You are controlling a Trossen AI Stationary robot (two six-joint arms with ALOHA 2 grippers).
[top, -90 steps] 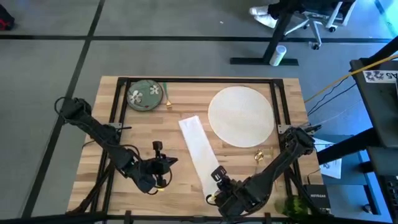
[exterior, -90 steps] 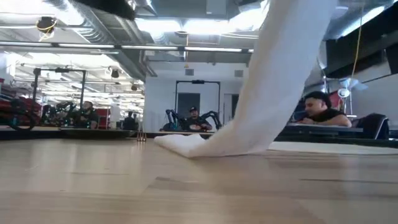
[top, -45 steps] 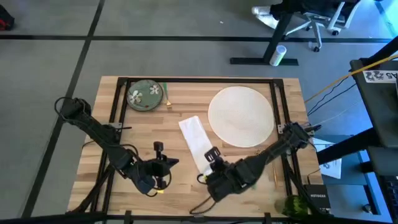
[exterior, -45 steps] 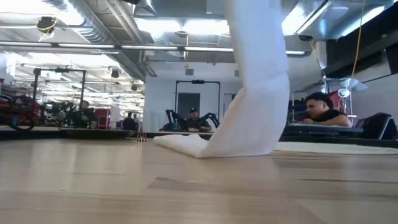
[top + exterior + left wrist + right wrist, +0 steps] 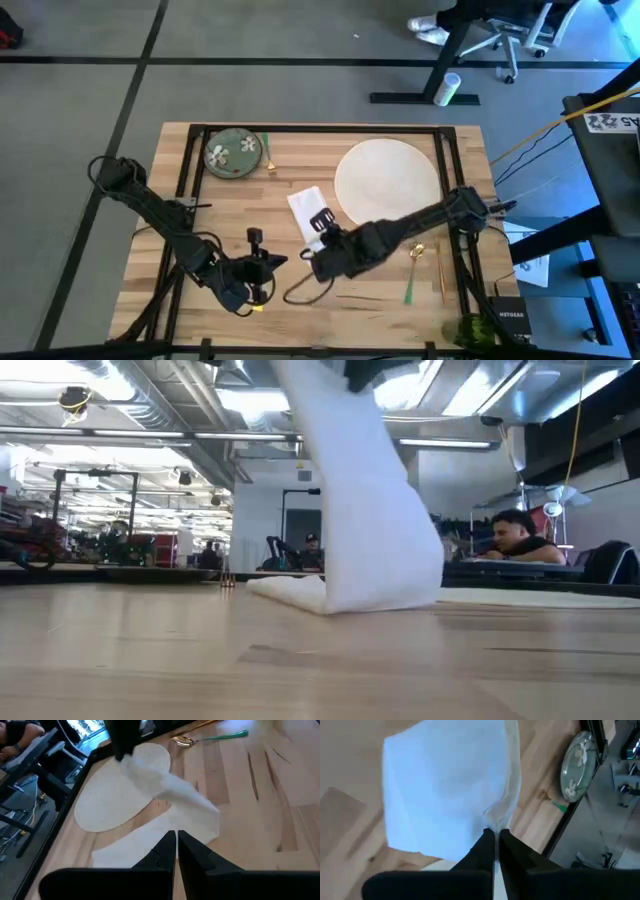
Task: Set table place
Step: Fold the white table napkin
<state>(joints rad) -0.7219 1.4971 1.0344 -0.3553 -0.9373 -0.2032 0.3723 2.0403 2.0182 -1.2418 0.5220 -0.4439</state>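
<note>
A white napkin (image 5: 306, 206) lies left of the large round white placemat (image 5: 387, 185) on the wooden table (image 5: 220, 215). My right gripper (image 5: 320, 228) is shut on it and holds its near end up, so the cloth hangs in the low view (image 5: 360, 500). My left gripper (image 5: 268, 262) waits shut near the table's front, touching nothing. The small green flowered dish (image 5: 233, 153) sits at the far left. A gold spoon (image 5: 417, 250) and a green-handled piece (image 5: 408, 290) lie near the right front. My right gripper pinches a gathered edge of the napkin (image 5: 496, 822) between its two fingers, coming from above. That end is lifted clear and the cloth hangs slack below the fingers. The napkin's far end (image 5: 290, 590) rests on the table.
Another gold piece with a green handle (image 5: 270, 160) lies beside the dish. Black frame bars (image 5: 188, 160) run along the table's left, far and right sides. A green thing (image 5: 465, 328) shows at the near right corner. People sit in the room beyond the table.
My right gripper has gone from the near edge up and toward the far left, carrying the napkin's near end with it. The napkin now folds up and over itself while its far end stays put. The cutlery at the right front has come into view.
</note>
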